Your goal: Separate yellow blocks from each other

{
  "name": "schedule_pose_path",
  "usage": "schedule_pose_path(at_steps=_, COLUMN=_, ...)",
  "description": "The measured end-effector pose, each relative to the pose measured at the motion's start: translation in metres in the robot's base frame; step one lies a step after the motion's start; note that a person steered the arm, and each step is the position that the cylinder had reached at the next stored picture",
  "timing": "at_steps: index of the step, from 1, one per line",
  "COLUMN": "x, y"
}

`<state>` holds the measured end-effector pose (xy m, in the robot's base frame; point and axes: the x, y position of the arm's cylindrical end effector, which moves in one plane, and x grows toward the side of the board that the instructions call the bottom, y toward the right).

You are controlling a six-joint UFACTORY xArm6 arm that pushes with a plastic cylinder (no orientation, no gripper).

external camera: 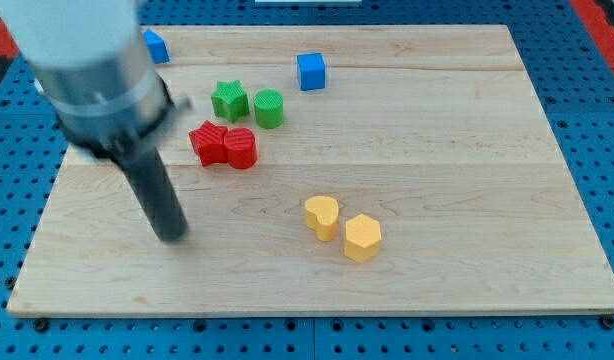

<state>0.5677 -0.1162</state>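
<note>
On the wooden board (467, 150) we see several blocks that are not ours to move: a red star (208, 142) touching a red cylinder (241, 148) just to its right, and above them toward the view's top a green star (229, 101) just beside a green cylinder (269, 108). A blue cube (311, 71) sits near the top edge, right of the greens, and another blue block (155, 46) peeks out at the top left, partly hidden by the arm, so its shape is unclear. Our arm carries no claw, only a dark rod, so there is nothing to release or clench; my tip (172, 236) rests on the board at the view's left, below and left of the red pair. Bare wood lies between it and the yellow blocks, which stand well to its right, in the lower middle of the board. The yellow heart-like block (322, 216) and the yellow hexagonal block (362, 238) sit just beside each other, nearly touching, the hexagon lower and further right.
</note>
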Motion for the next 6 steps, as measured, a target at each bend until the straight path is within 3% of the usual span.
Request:
schedule_pose_path(at_steps=1, x=0.010, y=0.092)
schedule_pose_path(at_steps=3, x=-0.096, y=0.183)
schedule_pose_path(at_steps=4, x=-0.121, y=0.189)
schedule_pose_path(at_steps=5, x=-0.100, y=0.213)
schedule_pose_path(at_steps=6, x=-0.073, y=0.194)
